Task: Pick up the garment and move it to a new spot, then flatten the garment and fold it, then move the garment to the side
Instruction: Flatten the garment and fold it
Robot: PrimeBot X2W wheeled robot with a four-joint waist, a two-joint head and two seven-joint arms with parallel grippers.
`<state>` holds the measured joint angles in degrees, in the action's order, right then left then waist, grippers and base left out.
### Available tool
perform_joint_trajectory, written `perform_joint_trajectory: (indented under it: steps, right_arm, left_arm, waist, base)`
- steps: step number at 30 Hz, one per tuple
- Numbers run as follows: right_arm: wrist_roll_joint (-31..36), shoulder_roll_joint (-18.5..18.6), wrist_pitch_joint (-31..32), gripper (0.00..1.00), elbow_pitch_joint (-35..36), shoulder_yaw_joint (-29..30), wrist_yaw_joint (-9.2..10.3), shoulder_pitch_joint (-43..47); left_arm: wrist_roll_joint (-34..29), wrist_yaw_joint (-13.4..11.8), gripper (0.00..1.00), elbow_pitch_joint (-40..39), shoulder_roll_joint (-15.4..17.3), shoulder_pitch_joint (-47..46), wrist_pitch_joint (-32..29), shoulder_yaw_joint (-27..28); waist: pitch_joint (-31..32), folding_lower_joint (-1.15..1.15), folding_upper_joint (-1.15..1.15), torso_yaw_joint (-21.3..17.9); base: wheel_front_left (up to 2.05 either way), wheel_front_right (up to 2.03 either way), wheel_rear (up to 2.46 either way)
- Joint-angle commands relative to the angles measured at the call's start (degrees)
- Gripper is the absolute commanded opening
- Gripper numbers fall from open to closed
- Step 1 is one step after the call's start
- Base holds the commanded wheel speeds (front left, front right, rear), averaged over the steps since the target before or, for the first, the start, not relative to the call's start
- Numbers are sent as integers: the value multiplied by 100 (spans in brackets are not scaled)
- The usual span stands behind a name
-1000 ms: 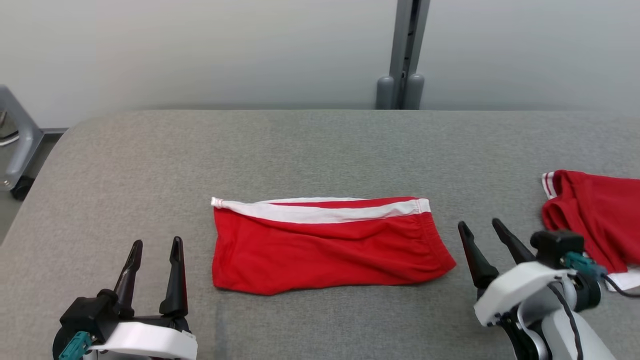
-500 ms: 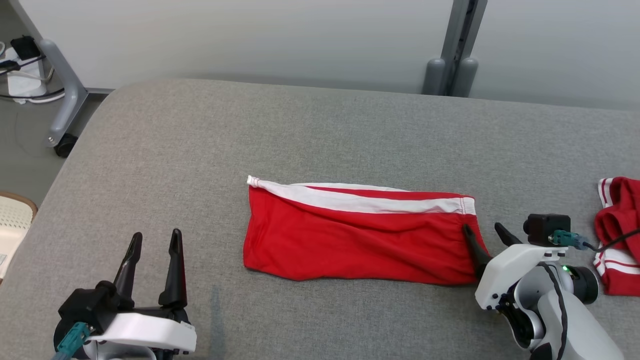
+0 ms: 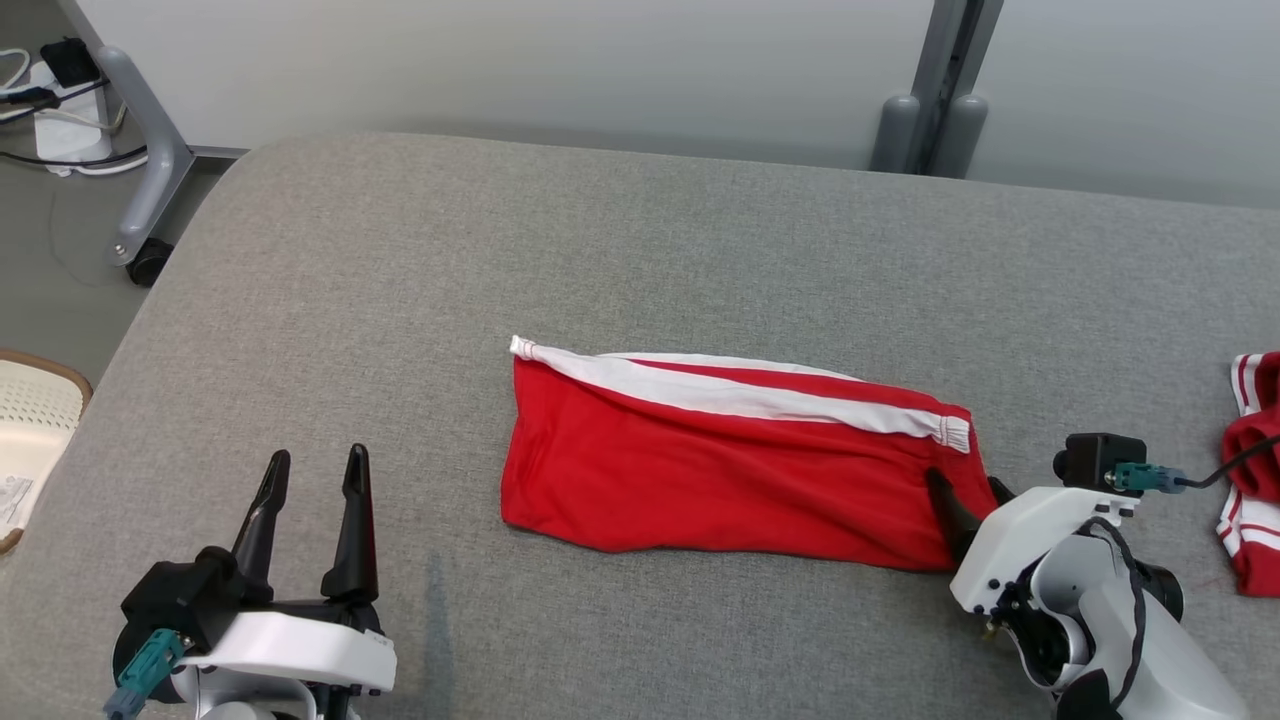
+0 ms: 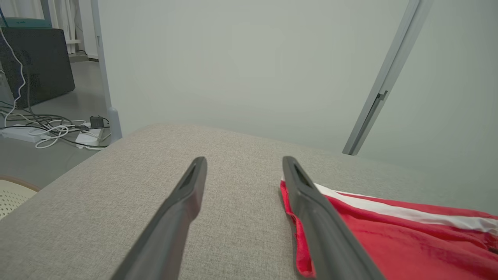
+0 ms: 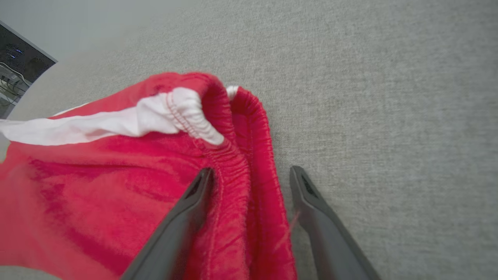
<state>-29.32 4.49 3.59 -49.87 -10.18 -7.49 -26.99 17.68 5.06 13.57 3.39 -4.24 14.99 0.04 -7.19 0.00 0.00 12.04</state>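
- The red garment (image 3: 720, 470), with a white stripe along its far edge, lies flat at the centre of the grey worktop (image 3: 500, 250).
- The right gripper (image 3: 965, 488), at 4 o'clock, stands open astride the garment's elastic end: one finger over the red cloth, the other over the worktop just beside it.
- The left gripper (image 3: 318, 460), at 8 o'clock, is open and empty, well apart from the garment.
- Another red garment (image 3: 1255, 470) lies at 3 o'clock.

Your right gripper (image 5: 252, 171) stands spread across the gathered waistband of the red garment (image 5: 97, 186). You have one finger over the cloth, the other over the grey padded surface (image 5: 389, 116). The white stripe (image 5: 116, 124) bunches just beyond.
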Motion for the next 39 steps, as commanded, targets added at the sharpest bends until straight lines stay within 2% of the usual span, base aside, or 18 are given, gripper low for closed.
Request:
perform_joint_trajectory:
  steps: [1, 3, 4, 5, 6, 7, 8, 14, 18, 28, 32, 39]
  right_arm:
    - [-161, -13, 82, 100, -120, -85, -1, 36]
    - [-298, -4, 99, 100, -171, -186, -1, 46]
    - [-366, 7, 76, 80, -197, -237, -1, 48]
    - [-432, 8, 39, 46, -213, -281, -1, 43]
    - [-490, 11, -7, 20, -224, -321, -1, 29]
    - [-553, 18, -54, 5, -220, -358, -1, 12]
    - [-609, 35, -119, 0, -213, -381, -1, -6]
    - [-1010, 152, -287, 0, -169, -566, -2, -57]
    - [-1354, 322, -187, 0, -63, -626, -1, -24]
    - [-1930, 1062, -1, 0, 309, -582, -1, 155]
    - [-2217, 997, 174, 0, 481, -514, -2, 181]
    - [-2980, 766, 597, 0, 1191, -414, -2, 310]
  left_arm:
    - [-50, 48, 100, 18, 21, -124, 22, 35]
    - [-66, 56, 100, 48, 18, -123, 22, 52]
    - [-73, 64, 100, 64, 14, -121, 22, 54]
    - [-71, 76, 100, 75, 11, -116, 22, 56]
    - [-79, 83, 100, 87, 8, -116, 22, 59]
    - [-94, 82, 100, 91, 5, -116, 22, 60]
    - [-105, 90, 100, 95, 2, -111, 22, 64]
    - [-123, 118, 100, 141, -5, -62, 22, 137]
    - [-160, 120, 100, 111, -12, -4, 22, 158]
    - [-189, 111, 100, 100, -29, 85, 22, 145]
    - [-171, 121, 100, 122, -31, 104, 22, 137]
    - [-150, 134, 100, 167, -34, 94, 22, 89]
  waist:
    - [-5, 0, 0, 28]
    - [0, 0, 0, 58]
    - [5, 0, 0, 73]
    - [12, 0, 0, 86]
    - [20, 0, 0, 99]
    - [29, 0, 0, 110]
    - [39, 0, 0, 118]
    - [149, 0, 0, 77]
    - [227, 0, 0, -22]
    - [375, 0, 0, -268]
    - [391, 0, 0, -305]
    - [394, 0, 0, -287]
  base:
    - [0, 0, 0]
    - [0, 0, 0]
    - [0, 0, 0]
    - [0, 0, 0]
    - [0, 0, 0]
    - [0, 0, 0]
    - [0, 0, 0]
    - [0, 0, 0]
    - [0, 0, 0]
    - [0, 0, 0]
    - [0, 0, 0]
    - [0, 0, 0]
